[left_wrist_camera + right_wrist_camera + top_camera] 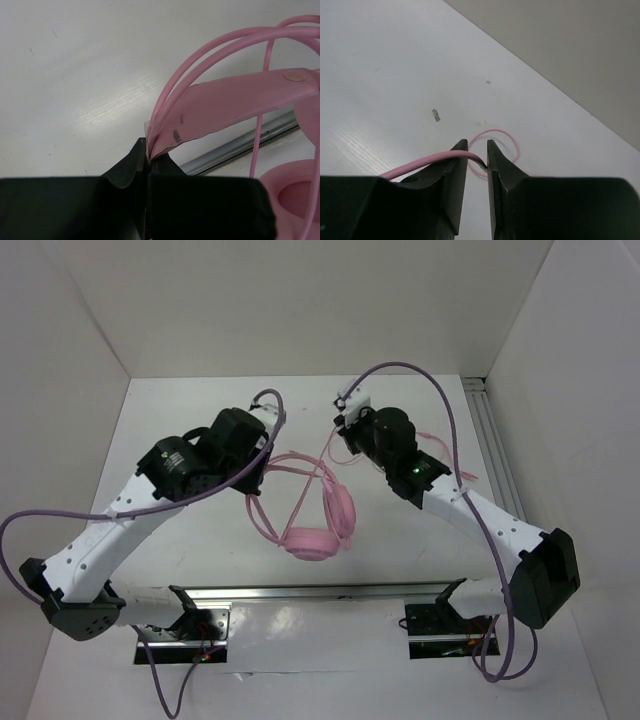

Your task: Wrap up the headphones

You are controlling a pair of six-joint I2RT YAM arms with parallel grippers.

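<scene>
The pink headphones (318,538) hang above the table's middle, ear cups toward the near rail, headband arching back left. My left gripper (262,472) is shut on the flat band of the headband (235,100), pinched at the fingertips (141,150); one ear cup (295,195) shows lower right. My right gripper (343,445) hovers behind the headphones. Its jaws stand a little apart, and the thin pink cable (420,162) comes over the left finger into the gap of the gripper (477,147). A loop of cable (507,135) lies on the table beyond.
An aluminium rail (320,592) runs along the near edge, and another rail (497,450) along the right side. White walls close in the left, back and right. Purple arm cables (440,400) arc above the right arm.
</scene>
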